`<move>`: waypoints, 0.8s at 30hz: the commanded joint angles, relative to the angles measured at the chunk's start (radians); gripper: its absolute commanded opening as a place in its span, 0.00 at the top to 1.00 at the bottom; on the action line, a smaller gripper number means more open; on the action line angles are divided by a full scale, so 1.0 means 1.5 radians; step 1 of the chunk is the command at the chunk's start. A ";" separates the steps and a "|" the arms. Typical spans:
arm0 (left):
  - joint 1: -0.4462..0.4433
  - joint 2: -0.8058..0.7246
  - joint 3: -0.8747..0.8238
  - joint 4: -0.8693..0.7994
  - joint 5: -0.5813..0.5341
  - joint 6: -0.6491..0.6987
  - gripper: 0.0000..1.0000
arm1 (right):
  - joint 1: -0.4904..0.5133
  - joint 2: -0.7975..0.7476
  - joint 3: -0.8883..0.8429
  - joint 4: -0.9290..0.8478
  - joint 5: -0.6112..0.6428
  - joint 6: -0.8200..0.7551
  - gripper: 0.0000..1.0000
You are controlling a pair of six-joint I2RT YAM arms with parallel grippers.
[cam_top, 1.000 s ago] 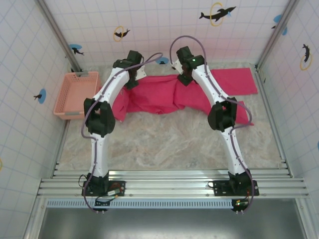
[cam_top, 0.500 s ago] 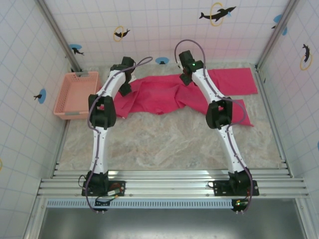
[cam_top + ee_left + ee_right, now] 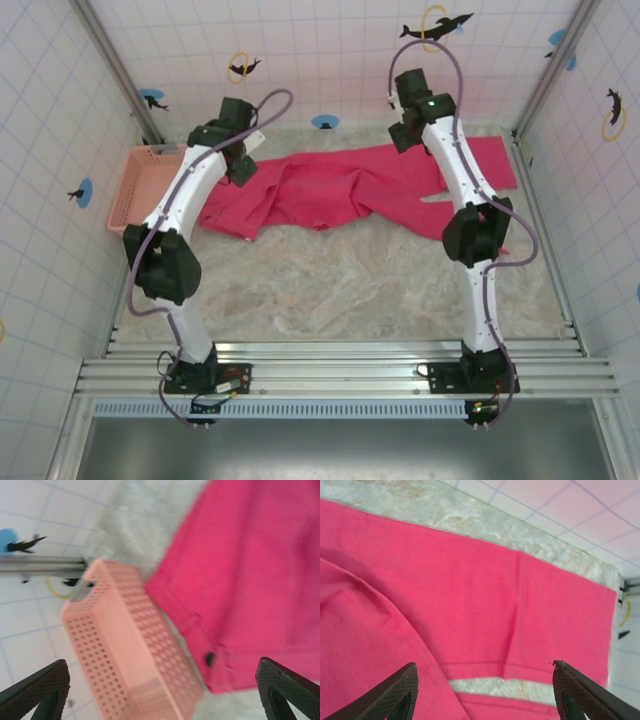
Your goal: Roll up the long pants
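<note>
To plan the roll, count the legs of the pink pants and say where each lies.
2. The far leg lies flat along the back wall toward the right corner; the near leg runs closer to the bases, partly hidden under the right arm.

- Left arm [image 3: 185, 195] and right arm [image 3: 458, 165]: glossy white tubular links, chunky black joint housings.
- Thin grey-purple cables [image 3: 272, 96] loop off wrists and elbows.
- Small green light [image 3: 432, 101] on right wrist housing.
- Black bases [image 3: 195, 375], loose wiring.
- Black tapered fingers [image 3: 37, 687], fine diamond-knurled surface.
</note>
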 commanded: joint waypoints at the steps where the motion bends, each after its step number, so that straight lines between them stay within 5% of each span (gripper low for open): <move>1: -0.062 0.021 -0.120 -0.024 0.000 -0.064 0.03 | -0.008 -0.030 -0.040 -0.055 -0.026 0.021 0.29; 12: -0.078 0.110 -0.188 0.022 -0.050 -0.103 0.12 | -0.004 -0.061 -0.127 -0.021 -0.082 0.060 0.33; 23: -0.052 0.201 -0.144 0.016 -0.015 -0.099 0.52 | 0.001 -0.067 -0.130 -0.023 -0.070 0.069 0.33; 24: -0.047 0.206 -0.136 0.011 -0.010 -0.100 0.61 | 0.000 -0.067 -0.130 -0.023 -0.069 0.070 0.33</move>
